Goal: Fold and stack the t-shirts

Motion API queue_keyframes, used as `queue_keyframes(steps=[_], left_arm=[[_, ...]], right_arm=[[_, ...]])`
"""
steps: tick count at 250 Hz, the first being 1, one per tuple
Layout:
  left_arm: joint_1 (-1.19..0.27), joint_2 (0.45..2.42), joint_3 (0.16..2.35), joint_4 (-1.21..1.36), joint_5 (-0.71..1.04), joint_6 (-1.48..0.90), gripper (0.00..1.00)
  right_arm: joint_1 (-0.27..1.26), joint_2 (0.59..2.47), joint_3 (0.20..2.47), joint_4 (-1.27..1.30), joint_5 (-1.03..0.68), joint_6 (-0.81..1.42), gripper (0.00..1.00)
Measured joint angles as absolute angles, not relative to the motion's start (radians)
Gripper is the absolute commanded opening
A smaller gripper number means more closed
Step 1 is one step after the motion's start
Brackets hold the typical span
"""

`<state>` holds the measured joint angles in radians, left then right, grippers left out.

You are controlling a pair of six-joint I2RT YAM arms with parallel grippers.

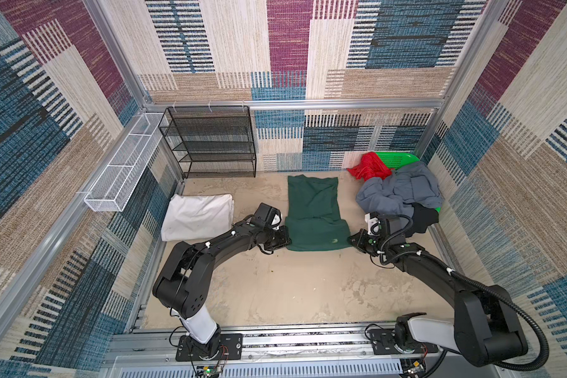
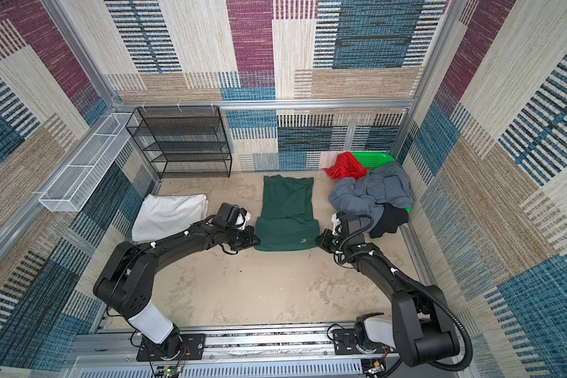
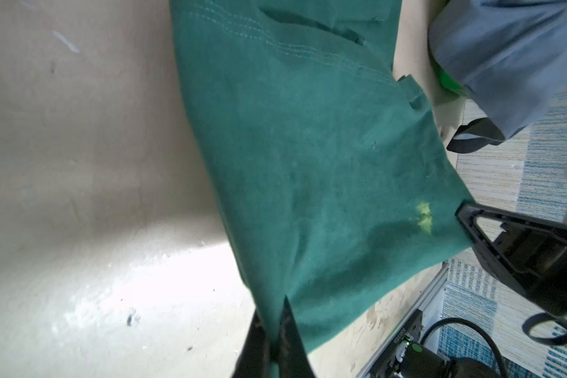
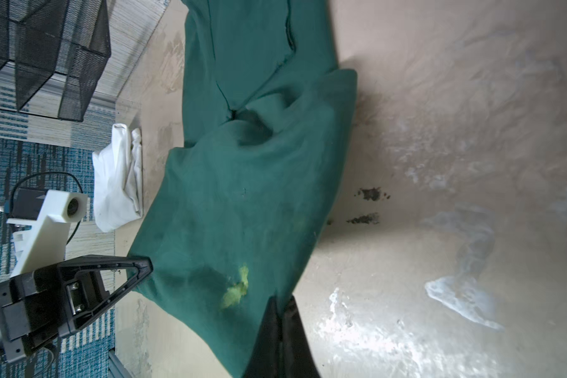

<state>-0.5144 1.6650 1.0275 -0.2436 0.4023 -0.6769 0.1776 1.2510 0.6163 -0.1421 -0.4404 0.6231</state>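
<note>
A dark green t-shirt [image 1: 315, 209] [image 2: 287, 209] lies lengthwise mid-table, its near end raised. My left gripper [image 1: 288, 240] [image 3: 270, 311] is shut on its near left corner, cloth pinched between the fingers. My right gripper [image 1: 350, 240] [image 4: 280, 301] is shut on the near right corner. A yellow-green stain [image 4: 236, 291] marks the cloth by the right corner. A folded white shirt [image 1: 197, 217] [image 4: 118, 189] rests at the left. At the back right, grey-blue [image 1: 400, 191], red [image 1: 369, 168] and black [image 1: 424, 219] shirts lie heaped.
A bright green plastic basket [image 1: 396, 160] sits under the heap in the back right corner. A black mesh rack [image 1: 210, 144] stands against the back wall. A white wire basket [image 1: 121, 167] hangs on the left wall. The arms' base rail [image 1: 308, 337] runs along the front.
</note>
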Motion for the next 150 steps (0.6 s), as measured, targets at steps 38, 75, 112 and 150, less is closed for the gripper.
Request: queue_keyframes(steps=[38,75,112,150], left_arm=[[-0.54,1.611,0.995,-0.245,0.381,-0.678,0.0],[-0.582,1.54,0.946,-0.245,0.354,-0.682,0.0],[-0.625,1.458,0.867,-0.236,0.319,-0.706,0.0],[-0.668,1.363,0.771,-0.218,0.283,-0.748,0.0]], right_arm=[[0.203,1.208,0.614,-0.162,-0.45,0.624,0.0],[0.244,1.152,0.587,-0.171,-0.451,0.625,0.0],[0.308,1.087,0.553,-0.207,-0.44,0.633,0.0],[0.354,0.991,0.511,-0.24,-0.434,0.654,0.0]])
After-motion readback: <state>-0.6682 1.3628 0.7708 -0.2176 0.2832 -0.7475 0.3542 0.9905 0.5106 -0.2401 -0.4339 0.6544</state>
